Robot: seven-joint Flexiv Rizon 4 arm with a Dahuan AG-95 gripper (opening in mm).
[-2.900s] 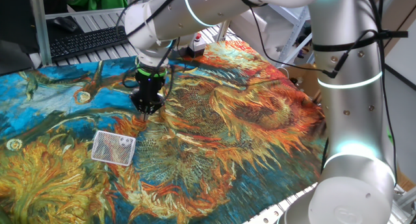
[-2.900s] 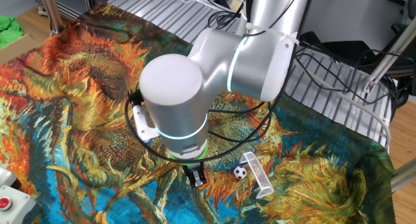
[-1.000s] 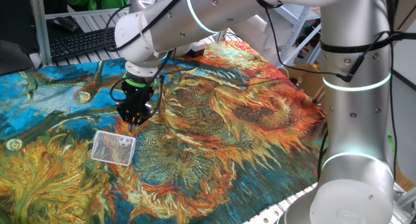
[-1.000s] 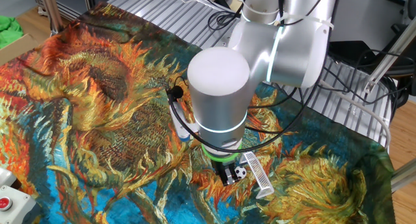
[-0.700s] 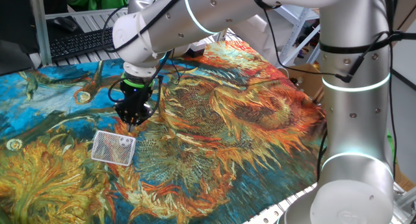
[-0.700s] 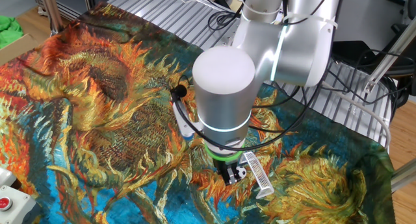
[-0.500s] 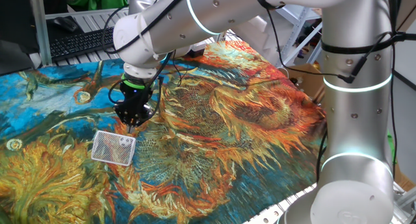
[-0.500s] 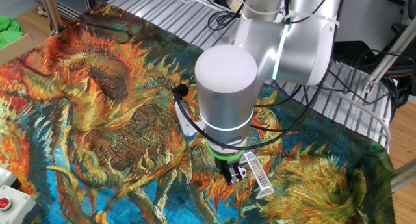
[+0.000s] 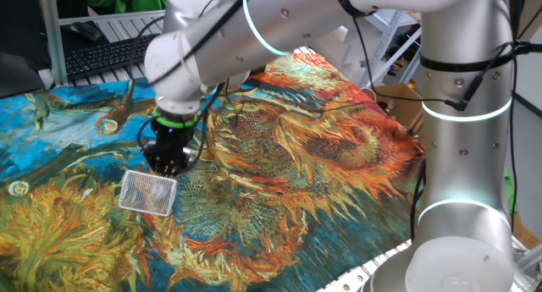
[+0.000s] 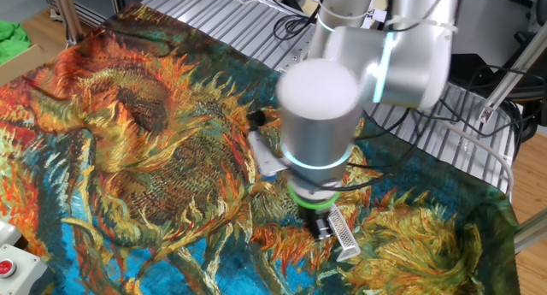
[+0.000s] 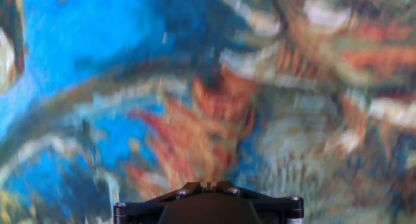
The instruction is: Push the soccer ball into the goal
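The goal [image 9: 148,192] is a small white mesh frame lying on the sunflower-print cloth; it also shows in the other fixed view [image 10: 344,237]. My gripper [image 9: 167,162] points down at the cloth just behind the goal's upper right edge, with its dark fingertips drawn together. In the other fixed view the gripper [image 10: 323,228] stands right against the goal's open side. The soccer ball shows blurred through the goal's mesh; the gripper covers the spot in front of the goal. The hand view is blurred and shows only cloth and the hand's black base.
The printed cloth [image 9: 322,148] covers the table. A black keyboard [image 9: 110,53] lies at the back left. A box with a red button [image 10: 5,266] sits at the cloth's near left corner. Cables [image 10: 444,115] trail over the metal slats behind the arm.
The gripper has slid along the cloth toward the goal and now stands against it. The ball, which showed beside the gripper tip earlier, now shows blurred through the goal's mesh.
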